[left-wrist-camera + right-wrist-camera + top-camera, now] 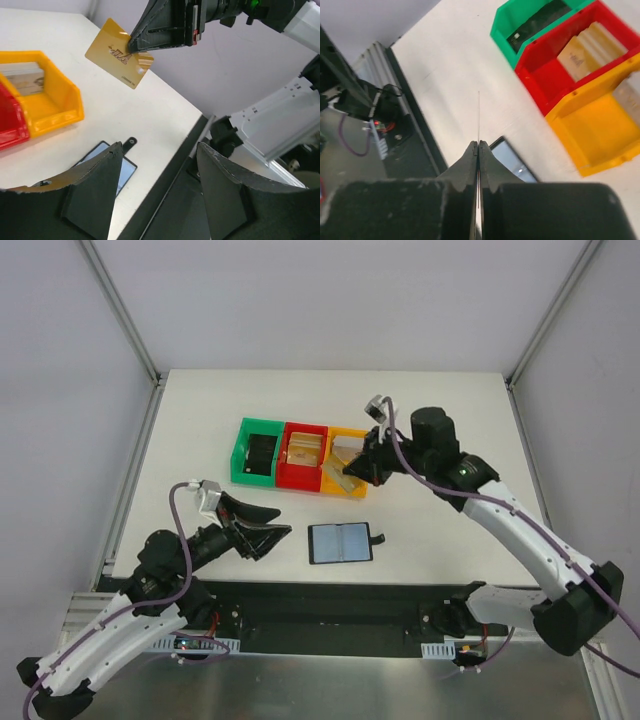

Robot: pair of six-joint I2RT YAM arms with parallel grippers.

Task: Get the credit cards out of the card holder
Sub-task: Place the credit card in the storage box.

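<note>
The card holder (340, 543) lies open and flat on the table, its grey-blue panels facing up. It also shows in the left wrist view (127, 172) and in the right wrist view (515, 161). My right gripper (356, 472) is shut on a tan-gold credit card (119, 52) and holds it in the air above the front of the orange bin (352, 490). In the right wrist view the card (479, 112) is seen edge-on between the shut jaws. My left gripper (268, 530) is open and empty, just left of the card holder.
A green bin (242, 455), a red bin (284, 465) and the orange bin stand in a row behind the card holder. The red bin holds tan cards (304, 449), the orange bin holds cards (25, 80), and the green bin holds a black item (262, 453). The table's front edge lies close below the card holder.
</note>
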